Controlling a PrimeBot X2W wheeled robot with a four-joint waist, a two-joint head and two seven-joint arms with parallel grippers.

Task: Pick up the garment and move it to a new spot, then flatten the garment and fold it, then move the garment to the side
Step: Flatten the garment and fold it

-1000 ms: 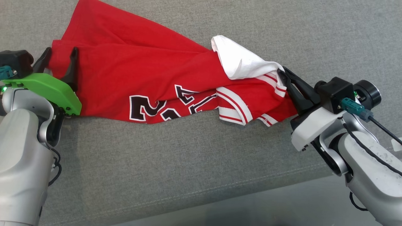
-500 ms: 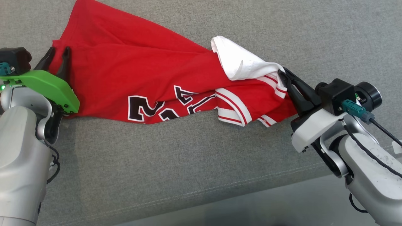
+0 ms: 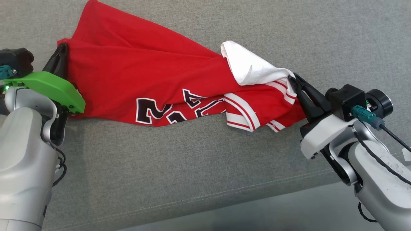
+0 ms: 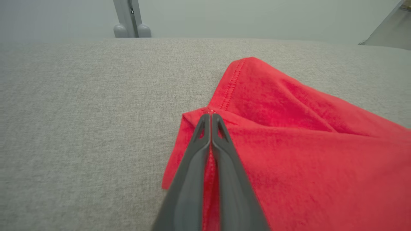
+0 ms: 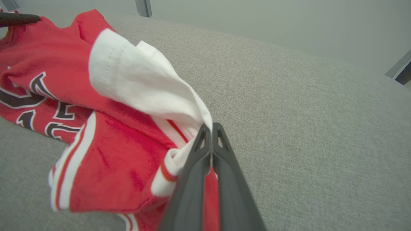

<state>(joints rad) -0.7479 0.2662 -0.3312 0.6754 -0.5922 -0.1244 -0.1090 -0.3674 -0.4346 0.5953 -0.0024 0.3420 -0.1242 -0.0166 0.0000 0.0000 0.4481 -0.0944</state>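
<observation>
At the hem corner of the garment, the left hand, open a second ago, has clenched onto the red cloth. Opposite, the right hand stays clamped on the striped, white-trimmed end. Between them the garment lies bunched on what looks like a grey sofa seat. With both ends held, stretching it flat probably comes next.
</observation>
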